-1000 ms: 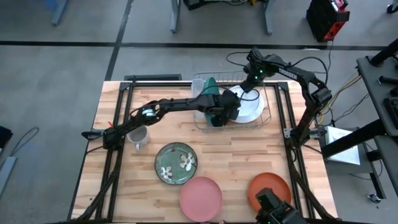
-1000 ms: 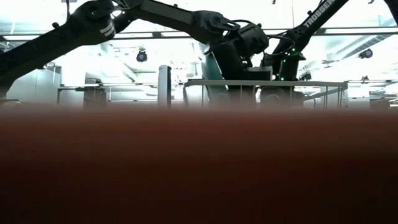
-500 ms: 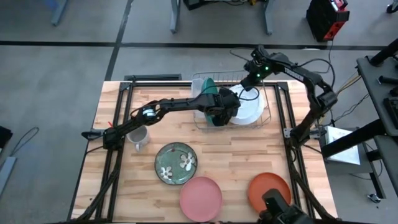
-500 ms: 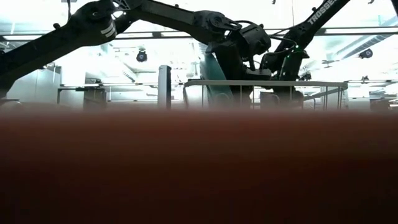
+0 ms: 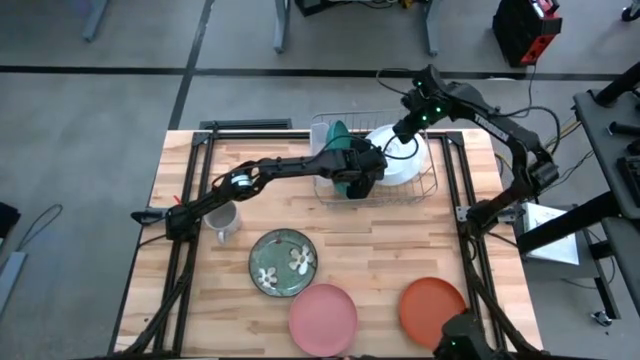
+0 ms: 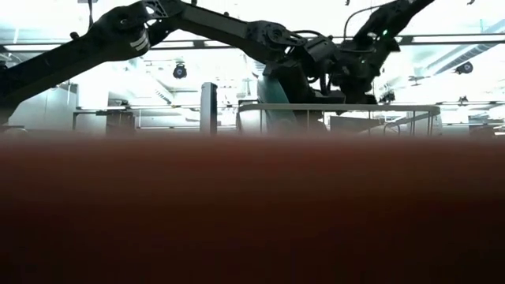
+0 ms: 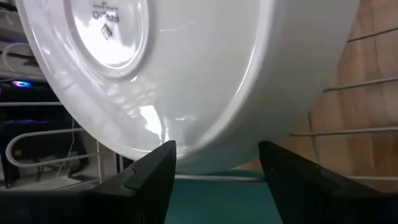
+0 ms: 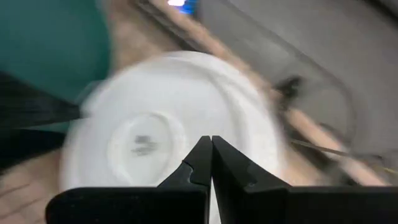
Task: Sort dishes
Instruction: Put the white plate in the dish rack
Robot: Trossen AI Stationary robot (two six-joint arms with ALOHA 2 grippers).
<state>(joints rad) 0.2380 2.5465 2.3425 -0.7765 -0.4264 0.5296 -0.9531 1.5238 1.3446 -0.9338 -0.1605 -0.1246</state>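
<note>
Since the earlier frame, right pincer (image 5: 403, 128) lifted toward the table's far edge, fingers closed, empty. Left pincer (image 5: 366, 178) spread around white bowl (image 5: 400, 158) in rack (image 5: 425, 186). Risk: bowl slipped, arms collided.

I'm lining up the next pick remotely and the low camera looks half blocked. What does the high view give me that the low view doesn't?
Only the high view shows the table and the loose dishes: the dark green flowered plate, the pink plate, the orange-red plate, plus the grey mug and the white bowl in the rack.

Only the low view shows the room behind; a reddish blur fills its lower half.

Both show the wire dish rack, the upright teal plate, and the left hand and right hand at the rack.
</note>
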